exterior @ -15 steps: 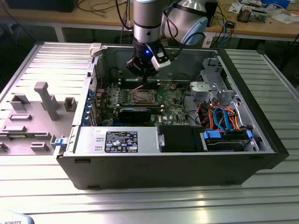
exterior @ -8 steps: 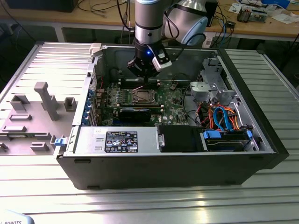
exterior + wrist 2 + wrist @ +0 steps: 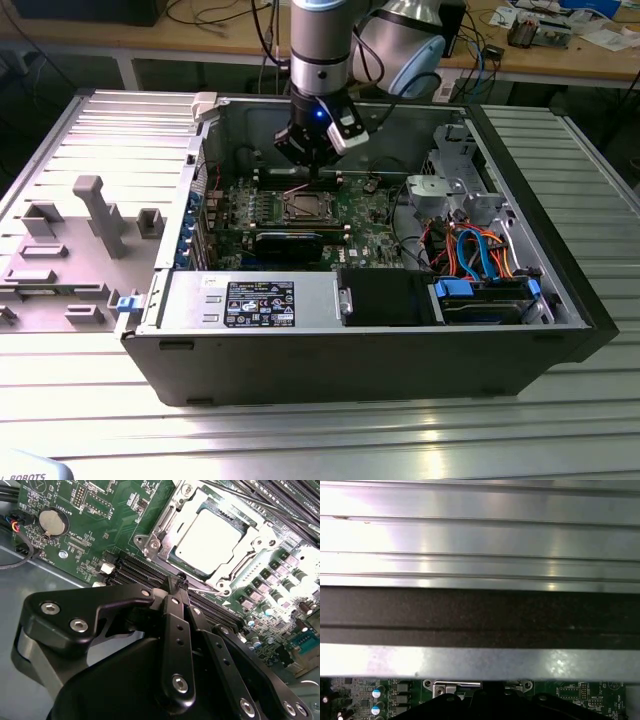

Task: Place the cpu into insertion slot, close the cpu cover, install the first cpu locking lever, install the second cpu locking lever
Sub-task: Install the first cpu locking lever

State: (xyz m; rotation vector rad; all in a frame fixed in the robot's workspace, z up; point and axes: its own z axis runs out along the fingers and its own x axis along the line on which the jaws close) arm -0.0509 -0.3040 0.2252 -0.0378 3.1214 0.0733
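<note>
Inside the open computer case (image 3: 520, 350) on the ribbed metal worktop (image 3: 300, 440): green motherboard (image 3: 370, 215), with the cpu (image 3: 212, 537) seated silvery side up in the insertion slot (image 3: 150, 532) and the cpu cover (image 3: 240, 572) lying closed around it as a metal frame. Just beside the socket's edge, in the second wrist view: claw (image 3: 181, 582), black fingers drawn together to a narrow tip, pinching a thin wire locking lever (image 3: 202, 586). Exterior view: claw (image 3: 312, 172) poised just behind the socket, arm (image 3: 320, 45) descending from overhead.
</note>
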